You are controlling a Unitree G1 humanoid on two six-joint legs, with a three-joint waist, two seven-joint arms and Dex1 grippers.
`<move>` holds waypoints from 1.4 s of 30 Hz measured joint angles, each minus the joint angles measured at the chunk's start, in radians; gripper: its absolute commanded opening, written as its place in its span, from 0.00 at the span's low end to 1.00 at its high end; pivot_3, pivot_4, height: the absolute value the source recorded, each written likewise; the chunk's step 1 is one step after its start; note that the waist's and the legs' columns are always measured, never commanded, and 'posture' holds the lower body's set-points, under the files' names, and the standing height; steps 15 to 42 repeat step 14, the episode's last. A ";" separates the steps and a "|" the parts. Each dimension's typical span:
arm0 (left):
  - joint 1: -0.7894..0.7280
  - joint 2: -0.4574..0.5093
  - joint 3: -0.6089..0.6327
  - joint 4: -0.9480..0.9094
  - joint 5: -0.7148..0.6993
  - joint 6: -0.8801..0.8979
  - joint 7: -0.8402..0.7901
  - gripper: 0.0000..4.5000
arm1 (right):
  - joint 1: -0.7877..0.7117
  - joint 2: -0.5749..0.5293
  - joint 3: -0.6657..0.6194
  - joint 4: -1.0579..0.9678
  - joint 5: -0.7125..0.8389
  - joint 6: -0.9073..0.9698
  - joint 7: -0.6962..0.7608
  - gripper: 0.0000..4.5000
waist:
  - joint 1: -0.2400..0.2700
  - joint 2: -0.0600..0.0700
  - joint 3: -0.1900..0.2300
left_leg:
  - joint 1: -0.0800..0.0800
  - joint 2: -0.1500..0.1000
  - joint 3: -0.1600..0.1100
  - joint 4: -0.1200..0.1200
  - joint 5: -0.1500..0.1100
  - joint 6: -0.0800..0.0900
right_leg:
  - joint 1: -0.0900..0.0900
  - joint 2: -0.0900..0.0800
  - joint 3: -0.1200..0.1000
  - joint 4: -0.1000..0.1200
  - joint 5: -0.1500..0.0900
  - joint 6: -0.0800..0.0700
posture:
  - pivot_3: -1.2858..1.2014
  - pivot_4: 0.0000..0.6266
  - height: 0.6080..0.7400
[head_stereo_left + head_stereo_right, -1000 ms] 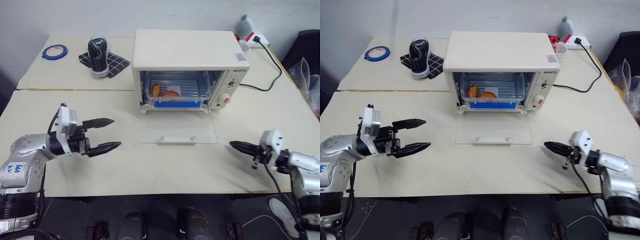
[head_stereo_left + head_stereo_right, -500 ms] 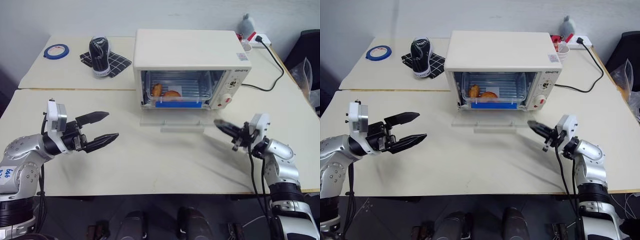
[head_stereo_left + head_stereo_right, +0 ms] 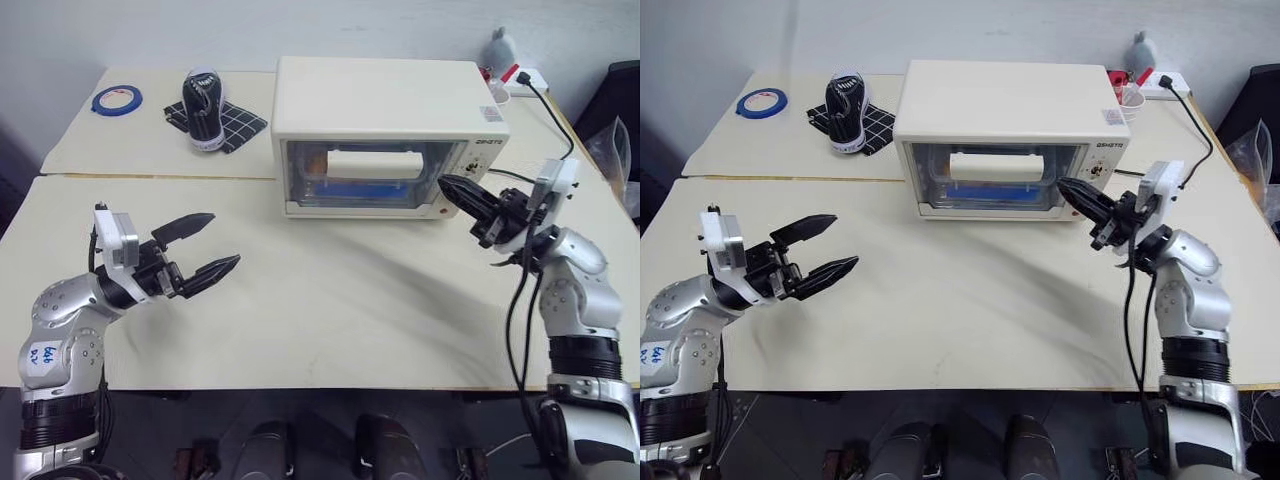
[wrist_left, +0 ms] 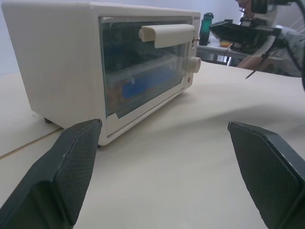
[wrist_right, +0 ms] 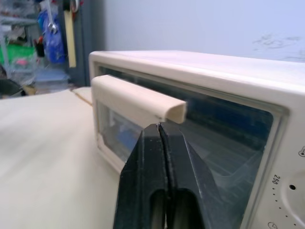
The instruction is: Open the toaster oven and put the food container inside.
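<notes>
Now | I see toaster oven (image 3: pixel 390 135) at 12 o'clock on table (image 3: pixel 330 310), door up, food container (image 4: pixel 143 83) inside | rigid bar handle (image 3: pixel 997 166) is not held | left gripper (image 3: pixel 205 250) fingers spread, empty | right gripper (image 3: pixel 1080 197) fingers together at 2 o'clock.

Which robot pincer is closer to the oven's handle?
The right pincer. It sits just beside the toaster oven, close to the handle on the shut door. The left pincer hangs far off over the table.
</notes>
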 measured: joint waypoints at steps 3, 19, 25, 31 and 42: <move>0.051 0.030 -0.012 0.002 0.002 -0.013 -0.065 1.00 | 0.152 -0.054 0.006 -0.154 0.005 0.023 0.062 0.43 | -0.001 0.000 0.000 | 0.000 0.000 0.001 -0.001 0.000 0.000 | 0.000 0.000 0.000 -0.001 0.000 0.000 | 0.52 0.24 1.00; 0.131 0.076 -0.056 0.141 0.156 -0.232 -0.153 1.00 | 0.478 -0.074 0.037 -0.213 -0.091 -0.221 0.247 0.99 | -0.002 0.000 0.000 | 0.003 0.000 0.002 -0.001 0.000 0.001 | 0.001 0.000 0.002 0.000 0.000 0.000 | 0.52 0.24 1.00; 0.131 0.076 -0.056 0.141 0.156 -0.232 -0.153 1.00 | 0.478 -0.074 0.037 -0.213 -0.091 -0.221 0.247 0.99 | -0.002 0.000 0.000 | 0.003 0.000 0.002 -0.001 0.000 0.001 | 0.001 0.000 0.002 0.000 0.000 0.000 | 0.52 0.24 1.00; 0.131 0.076 -0.056 0.141 0.156 -0.232 -0.153 1.00 | 0.478 -0.074 0.037 -0.213 -0.091 -0.221 0.247 0.99 | -0.002 0.000 0.000 | 0.003 0.000 0.002 -0.001 0.000 0.001 | 0.001 0.000 0.002 0.000 0.000 0.000 | 0.52 0.24 1.00; 0.131 0.076 -0.056 0.141 0.156 -0.232 -0.153 1.00 | 0.478 -0.074 0.037 -0.213 -0.091 -0.221 0.247 0.99 | -0.002 0.000 0.000 | 0.003 0.000 0.002 -0.001 0.000 0.001 | 0.001 0.000 0.002 0.000 0.000 0.000 | 0.52 0.24 1.00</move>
